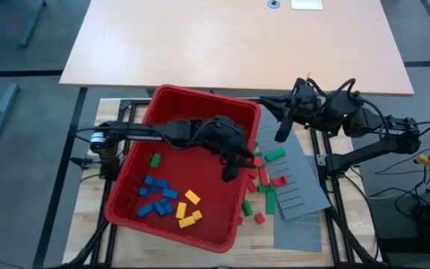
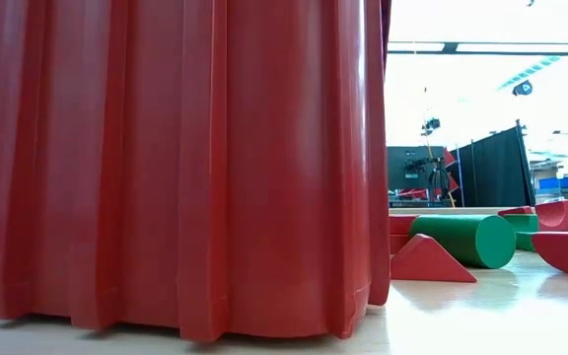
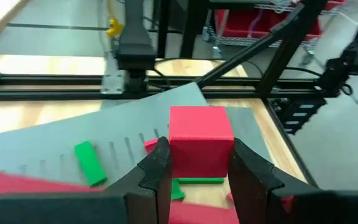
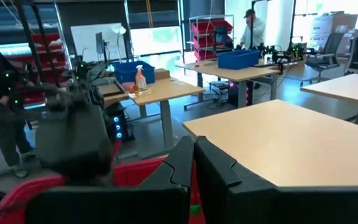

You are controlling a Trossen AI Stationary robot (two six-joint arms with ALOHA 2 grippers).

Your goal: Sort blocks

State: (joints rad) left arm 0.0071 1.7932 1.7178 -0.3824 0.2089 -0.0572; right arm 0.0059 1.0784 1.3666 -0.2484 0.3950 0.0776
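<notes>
A red block [image 3: 201, 146] sits between the fingers of my left gripper [image 3: 201, 177], which hangs over the right rim of the red bin [image 1: 133, 168]. In the bin lie blue blocks [image 1: 155, 196], yellow blocks [image 1: 189, 209] and one green block [image 1: 155, 159]. Red blocks [image 1: 262, 178] and green blocks [image 1: 275, 155] rest flat on a grey slotted panel [image 1: 301, 183] to the right of the bin. My right gripper [image 1: 281, 136] is shut on nothing and hangs above the panel's far end. My left gripper pinches the red block by two opposite side faces [image 3: 174, 155] between its two fingers. The fingers come from the table's left, slanting down toward the panel. The block is lifted clear of the bin and the panel, with its top face about level.
A second grey panel [image 1: 297, 232] lies at the near right. A black frame [image 1: 327, 161] runs around the wooden work surface. A large tan table [image 1: 237, 41] stands beyond the far edge. Cables and a yellow part [image 1: 428, 159] lie at the far right.
</notes>
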